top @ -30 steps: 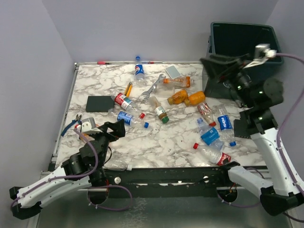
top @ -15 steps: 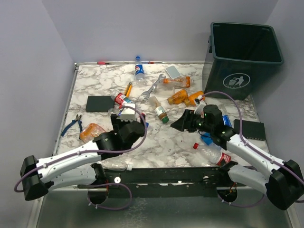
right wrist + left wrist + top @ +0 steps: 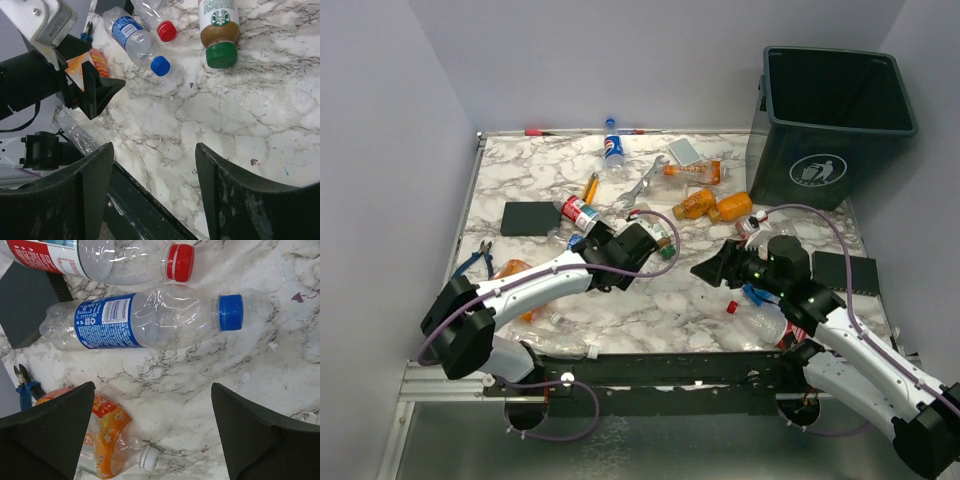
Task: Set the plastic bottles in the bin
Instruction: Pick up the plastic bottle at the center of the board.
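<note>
Between the spread, empty fingers of the left claw (image 3: 152, 390), low over the marble worktop (image 3: 280, 355), mostly bare stone shows; a clear blue-labelled bottle (image 3: 145, 320) lies on its side just beyond the tips, a red-capped bottle (image 3: 100, 260) beside that, and an orange-wrapped bottle (image 3: 107, 440) by one finger. Across the worktop the right claw (image 3: 152, 150) hangs released too, gripping nothing, facing a green-capped bottle (image 3: 220, 30) of brown drink. Other plastic bottles (image 3: 695, 205) lie scattered toward the bin (image 3: 835, 170), upright at the far right corner, its dark inside unreadable.
</note>
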Robot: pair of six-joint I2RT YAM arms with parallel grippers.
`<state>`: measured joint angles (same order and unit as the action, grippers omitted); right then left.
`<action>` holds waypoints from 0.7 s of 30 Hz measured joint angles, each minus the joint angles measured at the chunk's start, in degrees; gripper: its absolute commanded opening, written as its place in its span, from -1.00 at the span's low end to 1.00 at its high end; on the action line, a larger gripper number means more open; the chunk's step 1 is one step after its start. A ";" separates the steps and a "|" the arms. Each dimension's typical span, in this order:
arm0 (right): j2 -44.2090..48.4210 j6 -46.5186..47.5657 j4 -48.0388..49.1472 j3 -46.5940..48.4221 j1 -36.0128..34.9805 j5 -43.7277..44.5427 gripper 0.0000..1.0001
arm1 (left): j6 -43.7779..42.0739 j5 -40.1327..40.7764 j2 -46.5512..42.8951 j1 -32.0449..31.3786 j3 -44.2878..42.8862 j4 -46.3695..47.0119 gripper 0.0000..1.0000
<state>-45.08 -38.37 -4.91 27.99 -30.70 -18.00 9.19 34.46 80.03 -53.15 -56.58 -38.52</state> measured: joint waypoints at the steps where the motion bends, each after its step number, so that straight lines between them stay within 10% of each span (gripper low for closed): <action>1: 1.01 0.09 -0.81 0.00 0.00 0.24 0.39 | -0.31 -0.90 0.70 1.01 0.00 -0.22 0.98; 6: 4.13 0.31 -3.17 0.00 0.00 1.01 0.39 | 5.33 -1.75 0.39 4.15 0.28 3.04 0.98; 13: 7.23 0.24 -5.22 -0.02 0.00 2.05 0.39 | 36.68 2.34 -14.62 6.01 10.58 10.49 0.98; 21: 8.50 -0.33 -5.92 -0.04 0.00 2.12 0.39 | 59.95 -0.83 -20.33 21.92 18.82 16.35 0.98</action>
<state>-36.58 -38.70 -10.83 27.94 -30.70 -15.88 69.14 33.63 59.70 -31.22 -37.76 -22.17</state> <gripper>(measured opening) 0.697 0.990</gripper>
